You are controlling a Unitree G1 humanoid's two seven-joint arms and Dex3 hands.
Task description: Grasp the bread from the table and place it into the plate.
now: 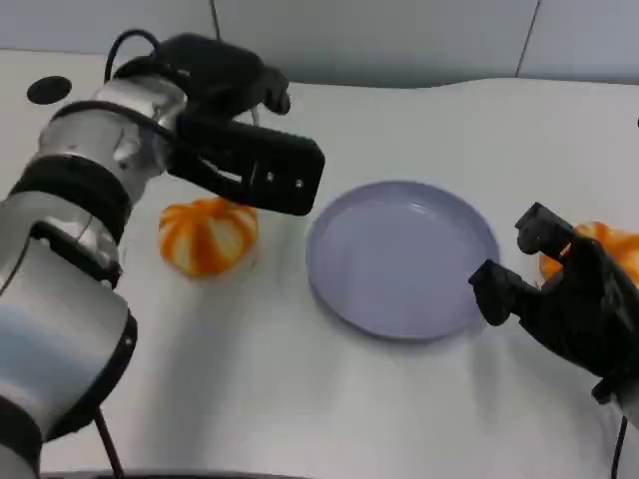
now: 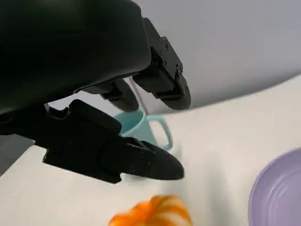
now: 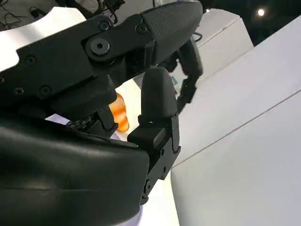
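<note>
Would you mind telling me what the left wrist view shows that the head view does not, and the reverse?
The left wrist view alone shows a light blue cup behind the left hand. The head view alone shows the right hand by the plate's edge and a second orange bread behind it. Both show the left hand, the striped bread and the purple plate.

White table (image 1: 329, 399); pale grey panelled wall (image 1: 399, 40) behind.

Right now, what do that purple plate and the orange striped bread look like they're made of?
The plate looks like smooth plastic, judging by its even lavender colour and soft sheen. The bread looks like a glossy plastic or foam replica, with painted-looking orange and white stripes; I can't tell which.
</note>
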